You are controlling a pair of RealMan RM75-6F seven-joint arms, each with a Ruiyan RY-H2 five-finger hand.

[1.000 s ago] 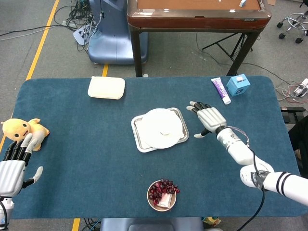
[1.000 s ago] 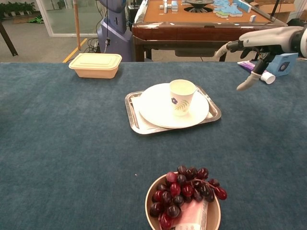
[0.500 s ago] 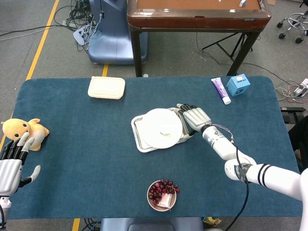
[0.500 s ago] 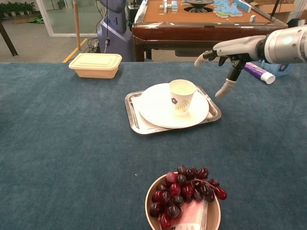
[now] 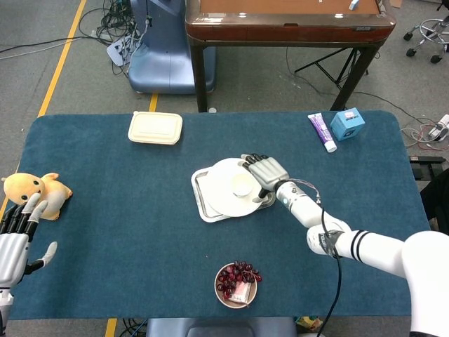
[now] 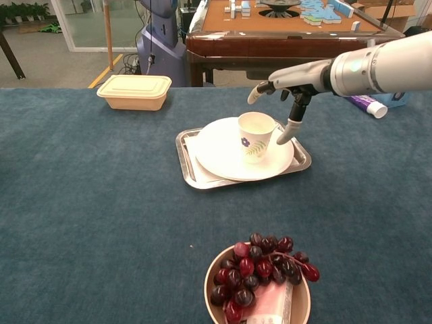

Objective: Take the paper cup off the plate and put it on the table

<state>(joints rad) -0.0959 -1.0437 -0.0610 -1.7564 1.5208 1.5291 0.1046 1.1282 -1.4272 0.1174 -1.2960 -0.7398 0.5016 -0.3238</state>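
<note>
Reach-to-grasp: right hand arriving at cup, nothing gripped yet.

Left to right. Left hand [image 5: 15,242] sits at the table's left edge just below the plush toy [image 5: 34,189], fingers spread, holding nothing; it has no part in this step. Lidded container [image 6: 134,91] at the back left, well apart from the work. Paper cup [image 6: 256,136] stands upright on the white plate [image 6: 216,155], which rests in the metal tray [image 6: 187,170]. Right hand [image 6: 289,86] hovers just right of and above the cup rim, fingers apart, thumb hanging down beside the cup wall; contact not evident. Judgement: lower so thumb and fingers straddle mid-wall, close gently since thin paper will likely crush, lift straight up to clear the plate, then set down on bare cloth away from the grape bowl [image 6: 256,287].
</note>
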